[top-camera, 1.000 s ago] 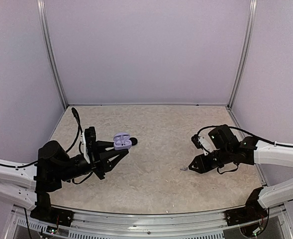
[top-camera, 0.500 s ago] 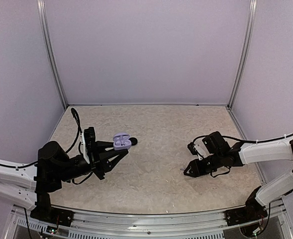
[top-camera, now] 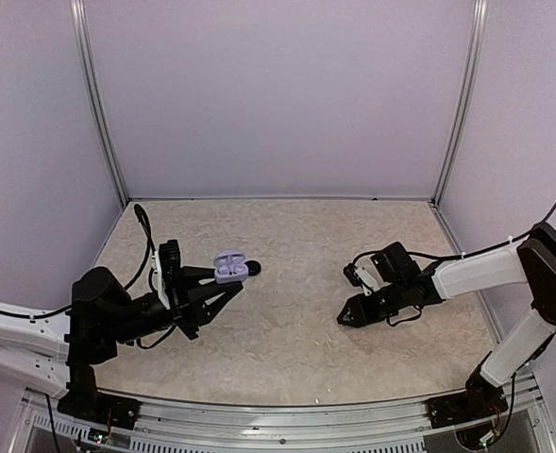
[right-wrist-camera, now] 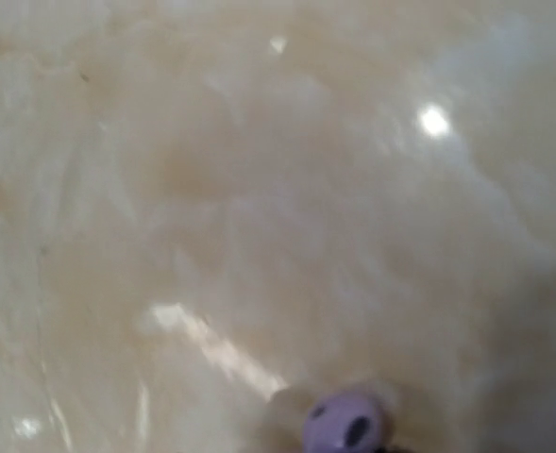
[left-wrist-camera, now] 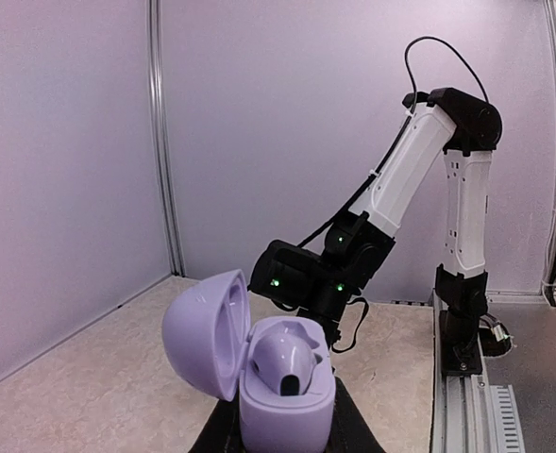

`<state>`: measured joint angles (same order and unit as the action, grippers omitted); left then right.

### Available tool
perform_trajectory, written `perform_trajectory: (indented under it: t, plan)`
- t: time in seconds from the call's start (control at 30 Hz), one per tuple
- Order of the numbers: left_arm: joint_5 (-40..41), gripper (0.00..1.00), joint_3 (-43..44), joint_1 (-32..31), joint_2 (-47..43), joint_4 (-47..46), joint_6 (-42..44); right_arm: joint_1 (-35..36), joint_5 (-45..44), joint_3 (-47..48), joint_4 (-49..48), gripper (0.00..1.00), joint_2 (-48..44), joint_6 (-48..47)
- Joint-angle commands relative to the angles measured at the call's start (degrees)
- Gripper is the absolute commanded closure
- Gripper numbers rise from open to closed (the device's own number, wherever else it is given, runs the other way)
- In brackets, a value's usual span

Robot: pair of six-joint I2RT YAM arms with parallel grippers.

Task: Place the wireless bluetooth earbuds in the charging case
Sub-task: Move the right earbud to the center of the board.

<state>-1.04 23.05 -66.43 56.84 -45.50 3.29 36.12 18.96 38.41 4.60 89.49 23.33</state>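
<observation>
My left gripper is shut on the base of the pale-lavender charging case and holds it above the table at the left. In the left wrist view the case stands open with its lid swung left. One earbud sits in a hollow. My right gripper is low over the table right of centre. A second lavender earbud shows at its tip at the bottom edge of the blurred right wrist view; the fingers there are barely visible.
A small black round piece shows just right of the held case. Purple walls with metal corner posts enclose the beige table. The right arm faces the case in the left wrist view.
My right arm has stretched leftward toward the middle of the table, gripper low, with the earbud at its tip. My left arm and the open case have not moved.
</observation>
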Motion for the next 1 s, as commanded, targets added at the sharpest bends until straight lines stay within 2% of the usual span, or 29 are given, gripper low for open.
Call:
perform_trajectory:
  t: [0.0,0.27,0.6,0.83,0.97]
  plan:
    - [0.1,0.92,-0.7,0.8,-0.8,-2.1,0.7,-0.6,3.3,3.2,-1.7,0.57,3.4,-2.6]
    - [-0.2,0.92,-0.9,1.4,-1.4,-1.6,0.7,-0.2,5.0,7.8,1.6,0.66,7.3,-6.6]
    - [-0.9,0.92,-0.8,1.6,-1.6,-1.2,0.9,5.1,-4.3,12.1,13.0,0.67,8.4,-13.5]
    - [-0.7,0.92,-0.6,1.7,-2.4,0.1,1.1,9.4,-9.9,16.8,19.1,0.78,11.5,-16.0]
    - [-0.6,0.92,-0.6,1.7,-3.3,1.0,1.2,11.7,-9.7,19.1,21.8,0.81,12.8,-17.1]
